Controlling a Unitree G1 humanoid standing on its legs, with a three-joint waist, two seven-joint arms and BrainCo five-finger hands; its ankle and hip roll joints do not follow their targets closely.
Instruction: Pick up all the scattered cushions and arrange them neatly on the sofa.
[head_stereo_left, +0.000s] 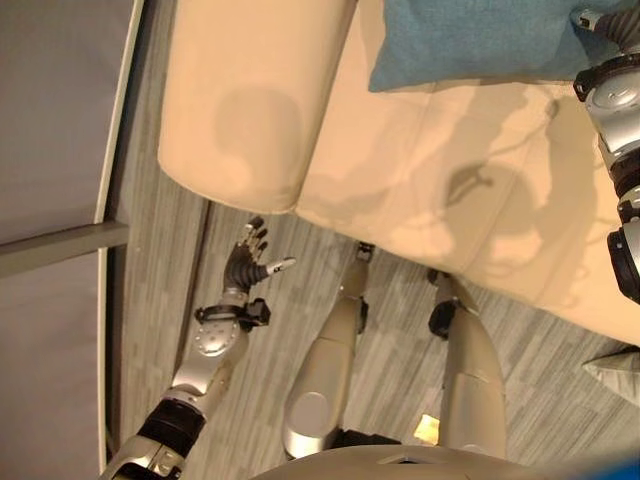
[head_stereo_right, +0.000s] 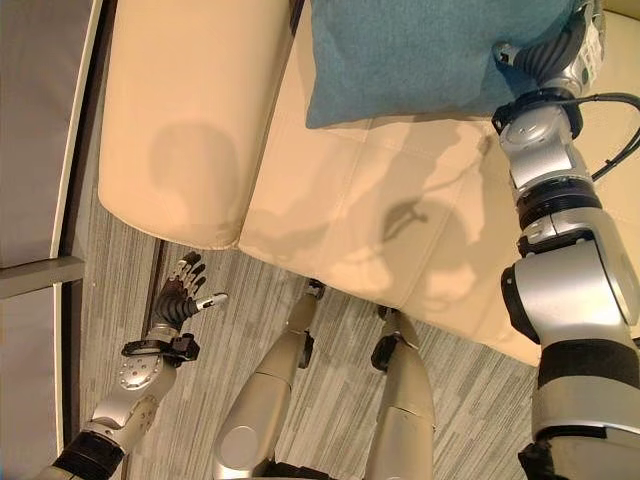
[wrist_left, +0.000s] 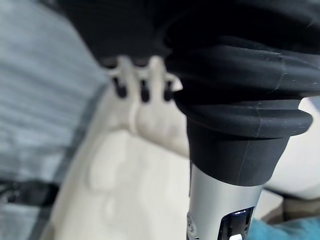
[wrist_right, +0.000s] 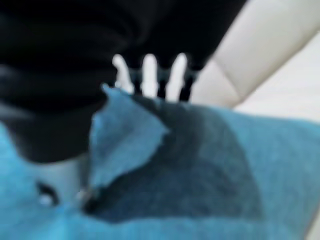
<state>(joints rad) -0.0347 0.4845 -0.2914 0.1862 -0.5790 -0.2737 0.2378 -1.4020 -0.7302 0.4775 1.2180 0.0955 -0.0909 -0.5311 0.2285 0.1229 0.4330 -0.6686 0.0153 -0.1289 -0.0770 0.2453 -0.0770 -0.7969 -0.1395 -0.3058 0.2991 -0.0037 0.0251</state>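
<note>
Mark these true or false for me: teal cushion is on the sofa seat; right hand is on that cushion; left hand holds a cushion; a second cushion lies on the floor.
1. The teal cushion lies on the sofa seat. True.
2. The right hand is at the teal cushion. True; a cushion corner sits by its fingers.
3. The left hand holds a cushion. False: it is open and empty above the floor.
4. A light cushion lies on the floor. True, at the picture's right edge.
</note>
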